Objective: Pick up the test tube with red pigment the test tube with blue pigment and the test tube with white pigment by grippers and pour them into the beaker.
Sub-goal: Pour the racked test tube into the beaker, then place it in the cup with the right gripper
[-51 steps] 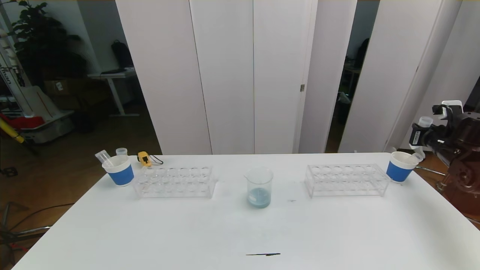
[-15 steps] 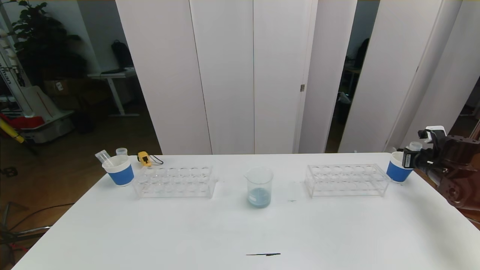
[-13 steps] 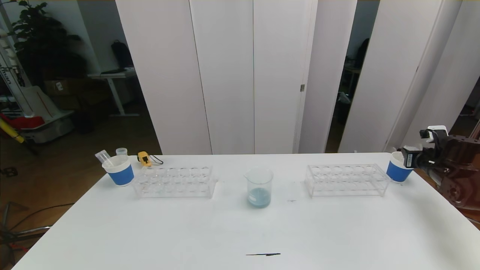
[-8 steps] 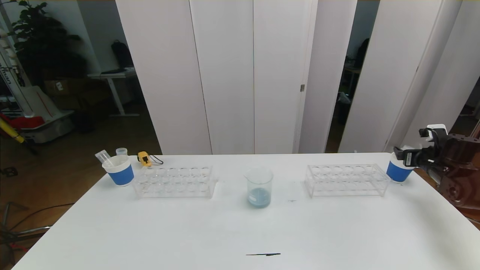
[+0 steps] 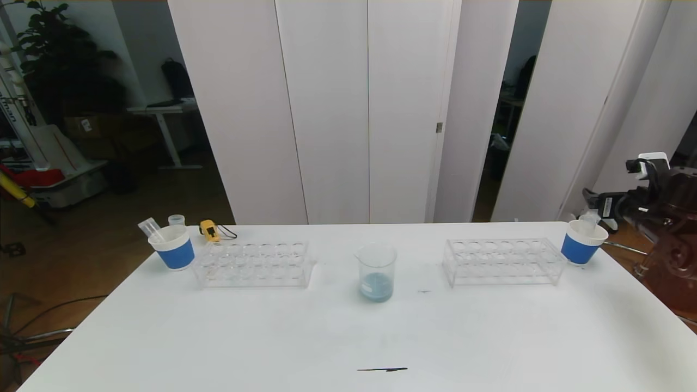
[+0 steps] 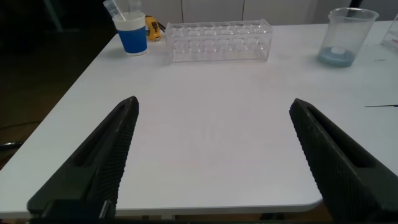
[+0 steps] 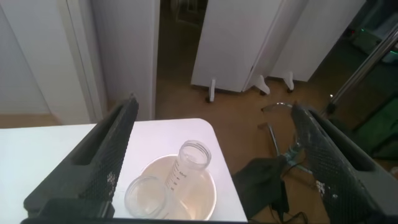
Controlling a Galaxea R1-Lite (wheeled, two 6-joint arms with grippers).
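White table before white folding panels; dim room with a plant at left. The beaker, holding pale blue liquid, stands centrally between two clear racks. Right gripper, jaws apart and empty, hovers above the right paper cup containing two emptied tubes. Left gripper, jaws apart, sits low at the table's near edge.

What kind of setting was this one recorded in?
Probably a mock chemistry bench set up in an office or lab room: a beaker holding bluish liquid and clear tube racks stand on a white table, with folding white screens behind.
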